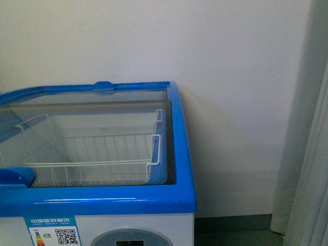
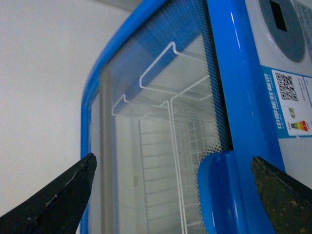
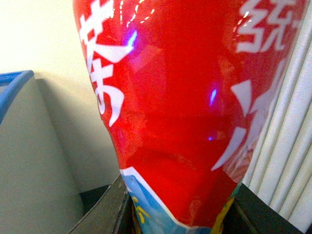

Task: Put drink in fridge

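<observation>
The fridge (image 1: pixel 102 200) is a white chest with a blue rim. Its sliding glass lid (image 1: pixel 92 118) lies over a white wire basket (image 1: pixel 102 159). Neither arm shows in the front view. In the left wrist view my left gripper (image 2: pixel 173 170) is open and empty above the glass lid (image 2: pixel 156 146). The lid's blue handle (image 2: pixel 222 195) lies between its dark fingertips (image 2: pixel 73 190). In the right wrist view my right gripper (image 3: pixel 180 217) is shut on the drink (image 3: pixel 180 107), whose red label with white characters fills the frame. The cap is out of view.
A white wall stands behind and to the right of the fridge. A pale curtain (image 1: pixel 312 169) hangs at the far right and also shows in the right wrist view (image 3: pixel 287 161), close to the drink. The fridge's side wall (image 3: pixel 29 165) is beside the drink.
</observation>
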Robot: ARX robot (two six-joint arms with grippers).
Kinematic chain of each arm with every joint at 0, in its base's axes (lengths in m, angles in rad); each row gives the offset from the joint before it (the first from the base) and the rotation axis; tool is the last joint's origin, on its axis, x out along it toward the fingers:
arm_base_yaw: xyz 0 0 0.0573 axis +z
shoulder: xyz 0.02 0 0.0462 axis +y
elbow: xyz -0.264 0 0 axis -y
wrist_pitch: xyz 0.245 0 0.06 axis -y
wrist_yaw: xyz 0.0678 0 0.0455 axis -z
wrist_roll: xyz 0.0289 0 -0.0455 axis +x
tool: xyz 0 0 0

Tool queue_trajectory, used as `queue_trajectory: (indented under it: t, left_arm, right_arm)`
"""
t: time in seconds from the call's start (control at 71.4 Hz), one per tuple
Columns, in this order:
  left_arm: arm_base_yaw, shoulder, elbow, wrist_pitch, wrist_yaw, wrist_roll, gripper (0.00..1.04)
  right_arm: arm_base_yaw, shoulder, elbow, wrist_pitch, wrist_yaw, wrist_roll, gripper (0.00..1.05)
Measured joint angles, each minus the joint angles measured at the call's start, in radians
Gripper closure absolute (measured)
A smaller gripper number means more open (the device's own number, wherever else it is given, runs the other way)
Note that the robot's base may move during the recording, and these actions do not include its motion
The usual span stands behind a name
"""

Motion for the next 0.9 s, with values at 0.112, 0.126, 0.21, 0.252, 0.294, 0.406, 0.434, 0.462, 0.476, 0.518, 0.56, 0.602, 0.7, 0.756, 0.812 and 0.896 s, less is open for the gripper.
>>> queue_trajectory:
  t: [0.112, 0.126, 0.21, 0.252, 0.294, 0.406, 0.434, 0.462, 0.476, 0.518, 0.56, 0.602, 0.7, 0.756, 0.812, 0.896]
  left_arm:
    - [0.000, 0.043, 0.072, -0.107, -0.058, 0.045, 0.08]
    - [0.000, 0.049, 0.081, -0.113, -0.064, 0.047, 0.08]
    - [0.000, 0.093, 0.127, -0.115, -0.088, 0.055, 0.08]
    - [0.000, 0.106, 0.140, -0.122, -0.100, 0.058, 0.08]
    - [-0.001, 0.116, 0.148, -0.127, -0.111, 0.061, 0.08]
    - [-0.007, 0.149, 0.166, -0.080, -0.118, 0.051, 0.08]
    - [-0.009, 0.159, 0.174, -0.074, -0.122, 0.047, 0.08]
    - [-0.011, 0.164, 0.179, -0.074, -0.123, 0.045, 0.08]
    - [-0.013, 0.167, 0.181, -0.075, -0.125, 0.045, 0.08]
    - [-0.016, 0.176, 0.190, -0.076, -0.135, 0.045, 0.08]
    - [-0.019, 0.185, 0.201, -0.076, -0.143, 0.042, 0.08]
    - [-0.023, 0.195, 0.211, -0.076, -0.146, 0.030, 0.08]
    - [-0.031, 0.220, 0.227, -0.084, -0.163, 0.012, 0.08]
    - [-0.035, 0.233, 0.234, -0.085, -0.173, 0.006, 0.08]
    - [-0.040, 0.246, 0.244, -0.088, -0.177, 0.002, 0.08]
    - [-0.048, 0.260, 0.262, -0.085, -0.186, -0.013, 0.08]
  right_arm:
    - [0.000, 0.000, 0.000, 0.000, 0.000, 0.000, 0.69]
    - [0.000, 0.000, 0.000, 0.000, 0.000, 0.000, 0.69]
    - [0.000, 0.000, 0.000, 0.000, 0.000, 0.000, 0.69]
    - [0.000, 0.000, 0.000, 0.000, 0.000, 0.000, 0.69]
    - [0.000, 0.000, 0.000, 0.000, 0.000, 0.000, 0.69]
    - [0.000, 0.000, 0.000, 0.000, 0.000, 0.000, 0.69]
    - [0.000, 0.000, 0.000, 0.000, 0.000, 0.000, 0.69]
    - [0.000, 0.000, 0.000, 0.000, 0.000, 0.000, 0.69]
    - [0.000, 0.000, 0.000, 0.000, 0.000, 0.000, 0.69]
    - [0.000, 0.000, 0.000, 0.000, 0.000, 0.000, 0.69]
    - [0.000, 0.000, 0.000, 0.000, 0.000, 0.000, 0.69]
    - [0.000, 0.000, 0.000, 0.000, 0.000, 0.000, 0.69]
    - [0.000, 0.000, 0.000, 0.000, 0.000, 0.000, 0.69]
    - [0.000, 0.000, 0.000, 0.000, 0.000, 0.000, 0.69]
    - [0.000, 0.000, 0.000, 0.000, 0.000, 0.000, 0.69]
    - [0.000, 0.000, 0.000, 0.000, 0.000, 0.000, 0.69]
